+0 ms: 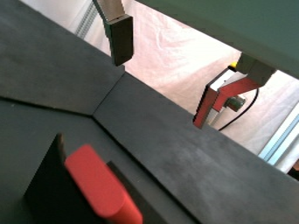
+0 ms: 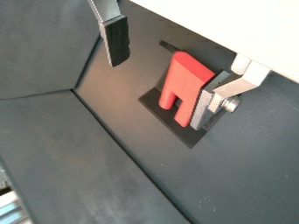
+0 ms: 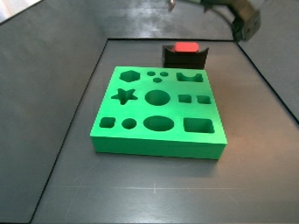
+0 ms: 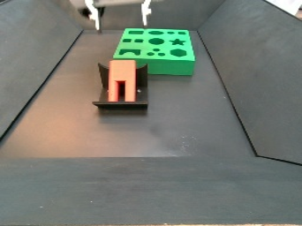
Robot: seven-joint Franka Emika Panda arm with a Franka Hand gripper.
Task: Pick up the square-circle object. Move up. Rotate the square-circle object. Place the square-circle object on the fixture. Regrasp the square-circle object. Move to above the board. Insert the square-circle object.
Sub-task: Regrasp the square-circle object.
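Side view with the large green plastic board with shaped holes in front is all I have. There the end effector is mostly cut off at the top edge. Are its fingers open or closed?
Observer: Open. In a side view the end effector hangs high above the floor, its silver fingers spread apart, with nothing between them.
Operator: How does the small red plastic peg sit on the dark L-shaped fixture?
Observer: The small red plastic peg stands upright on the dark L-shaped fixture, below the end effector and apart from both fingers.
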